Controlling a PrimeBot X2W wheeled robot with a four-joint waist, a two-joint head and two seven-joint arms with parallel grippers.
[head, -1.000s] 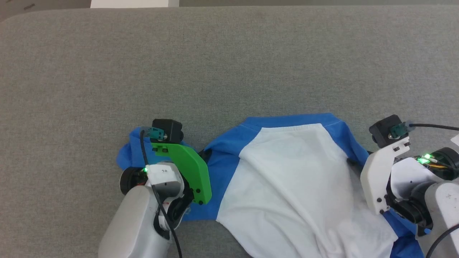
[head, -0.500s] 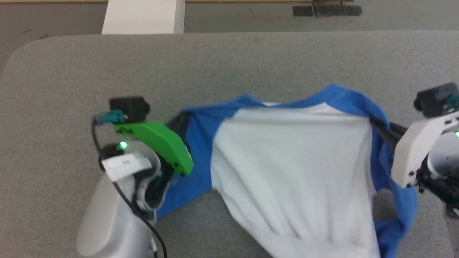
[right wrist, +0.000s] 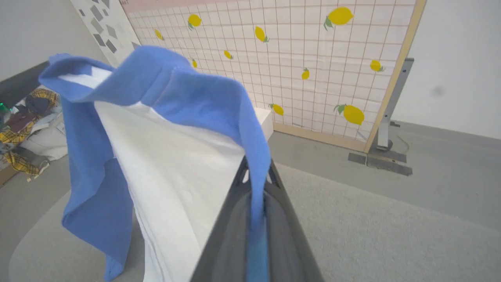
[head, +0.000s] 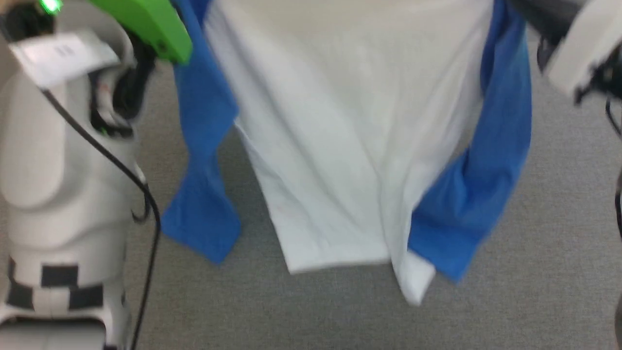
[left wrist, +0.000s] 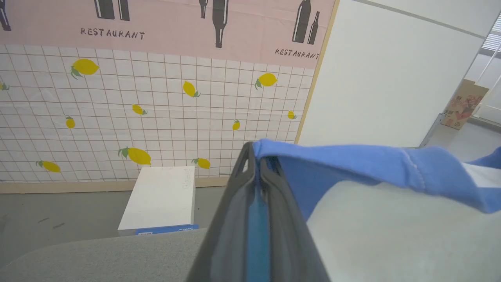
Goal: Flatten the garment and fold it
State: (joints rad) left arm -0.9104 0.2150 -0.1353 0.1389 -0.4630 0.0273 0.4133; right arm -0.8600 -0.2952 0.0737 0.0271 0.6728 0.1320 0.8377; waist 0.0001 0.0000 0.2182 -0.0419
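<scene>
The garment (head: 340, 146), white with blue sleeves, hangs spread between my two arms, its plain side facing the head camera. Both sleeves dangle, and the hem is low over the grey table (head: 534, 301). In the left wrist view my left gripper (left wrist: 256, 156) is shut on a blue shoulder edge of the garment (left wrist: 391, 168). In the right wrist view my right gripper (right wrist: 256, 174) is shut on the other blue shoulder, and the garment (right wrist: 168, 156) drapes away to the left. My left arm (head: 58, 146) and right arm (head: 578, 53) flank the cloth.
The grey padded table has a rounded far corner (left wrist: 98, 250). Beyond it a white box (left wrist: 160, 199) stands on the floor before a lemon-patterned wall panel (left wrist: 156, 109). A panel stand's foot (right wrist: 381, 152) and a pile of clothes (right wrist: 23, 117) are off the table.
My right gripper has shut on the right shoulder. Both arms have raised the garment off the table, so it now hangs. The head camera has also shifted.
</scene>
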